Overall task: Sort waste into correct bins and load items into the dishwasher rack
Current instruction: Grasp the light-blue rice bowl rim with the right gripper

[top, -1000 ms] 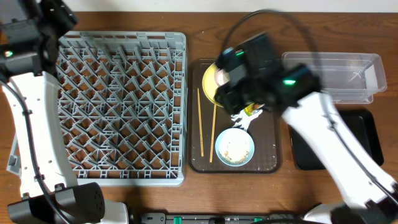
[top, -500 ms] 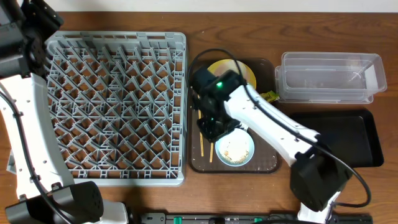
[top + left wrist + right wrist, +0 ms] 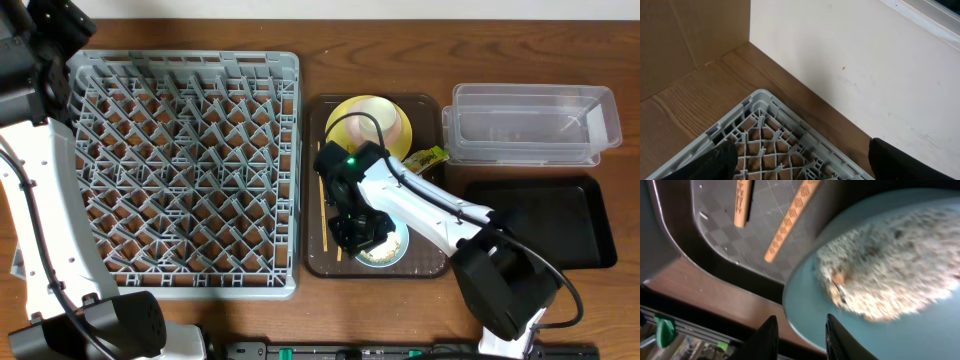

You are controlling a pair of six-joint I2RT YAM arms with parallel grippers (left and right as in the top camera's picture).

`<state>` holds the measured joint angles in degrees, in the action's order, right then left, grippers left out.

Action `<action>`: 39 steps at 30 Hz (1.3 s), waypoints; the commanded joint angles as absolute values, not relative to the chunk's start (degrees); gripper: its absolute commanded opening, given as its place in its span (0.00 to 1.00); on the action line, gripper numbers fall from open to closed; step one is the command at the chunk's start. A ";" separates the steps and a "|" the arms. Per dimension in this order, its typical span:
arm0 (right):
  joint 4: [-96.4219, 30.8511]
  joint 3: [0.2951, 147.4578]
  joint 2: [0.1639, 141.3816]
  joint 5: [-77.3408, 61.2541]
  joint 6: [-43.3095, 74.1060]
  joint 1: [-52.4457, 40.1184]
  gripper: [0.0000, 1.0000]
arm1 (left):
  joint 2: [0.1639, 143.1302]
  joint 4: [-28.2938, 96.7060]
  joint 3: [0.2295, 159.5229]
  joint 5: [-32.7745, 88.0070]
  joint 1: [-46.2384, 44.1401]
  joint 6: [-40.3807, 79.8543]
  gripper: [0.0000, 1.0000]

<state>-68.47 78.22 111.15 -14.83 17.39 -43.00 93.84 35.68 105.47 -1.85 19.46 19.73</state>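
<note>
Rack (image 3: 297,170) holds nothing yet; left gripper (image 3: 800,155) above its corner, jaws wide apart, idle. Blue bowl (image 3: 855,335) sits on brown tray (image 3: 432,232), rice scraps (image 3: 890,265) inside. Right gripper (image 3: 800,330) astride bowl's rim, jaws close-set; clamped or not, cannot tell. Risk: shallow pinch slips or bowl tilts, scattering rice over tray and chopsticks (image 3: 790,222) before it is emptied

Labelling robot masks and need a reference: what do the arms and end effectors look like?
Left arm and right arm: white shells, black joint housings. Right has a green light and thin black cable. Left end effector and right end effector: black fingers.
</note>
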 commanded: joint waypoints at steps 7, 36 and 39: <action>-63.13 77.12 111.35 -16.34 18.44 -43.59 0.28 | 93.17 35.03 106.63 -1.98 19.86 20.25 0.85; -63.94 76.99 105.27 -12.12 19.90 -39.97 0.01 | 93.17 34.35 106.63 -1.98 19.86 20.25 0.85; -64.10 76.99 102.30 -12.01 19.90 -39.24 0.02 | 93.17 34.37 106.63 -1.98 19.86 20.25 0.85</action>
<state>-64.10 77.08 106.41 -11.81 19.14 -40.05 93.84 34.50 105.47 -1.85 19.46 19.73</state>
